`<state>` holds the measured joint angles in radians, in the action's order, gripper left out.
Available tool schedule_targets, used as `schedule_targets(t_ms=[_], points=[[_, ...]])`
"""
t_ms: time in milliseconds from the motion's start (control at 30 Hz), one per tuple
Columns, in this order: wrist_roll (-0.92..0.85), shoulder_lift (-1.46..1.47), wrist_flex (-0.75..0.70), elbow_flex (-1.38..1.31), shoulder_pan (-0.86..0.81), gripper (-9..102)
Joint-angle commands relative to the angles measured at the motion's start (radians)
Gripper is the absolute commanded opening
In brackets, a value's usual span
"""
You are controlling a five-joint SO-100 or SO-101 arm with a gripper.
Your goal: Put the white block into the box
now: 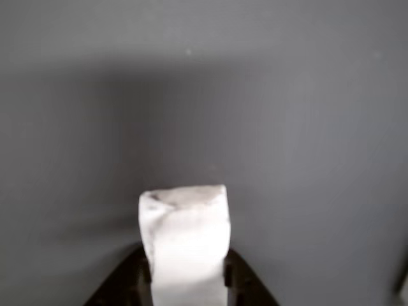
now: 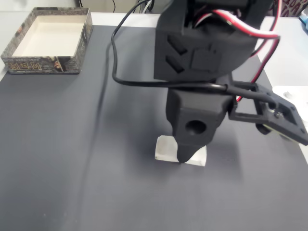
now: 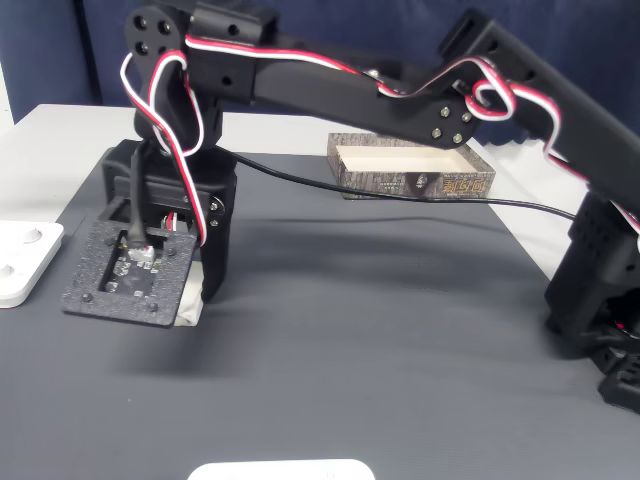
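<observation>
One matte white block [image 1: 185, 242] sits clamped between my hand's [image 2: 185, 156] dark fingers, resting on the grey counter [image 2: 72, 144]; the cardboard box [image 2: 48, 41] stands well apart at the far corner.

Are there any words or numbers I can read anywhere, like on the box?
Nothing can be read for sure.
The box: printed letters on its patterned outer wall in a fixed view, too blurred to read.
The box: a pale label with marks in a fixed view, too small to read.
The white block, the gripper and the dark mat: no writing.
</observation>
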<state>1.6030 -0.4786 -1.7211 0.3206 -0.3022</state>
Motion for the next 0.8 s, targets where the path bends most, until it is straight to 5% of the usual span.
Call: schedule_targets(t_ms=[0,767], points=[[-0.032,-0.156,-0.015,0.029,0.031,4],[-0.190,-0.426,-0.018,0.232,0.038,2]])
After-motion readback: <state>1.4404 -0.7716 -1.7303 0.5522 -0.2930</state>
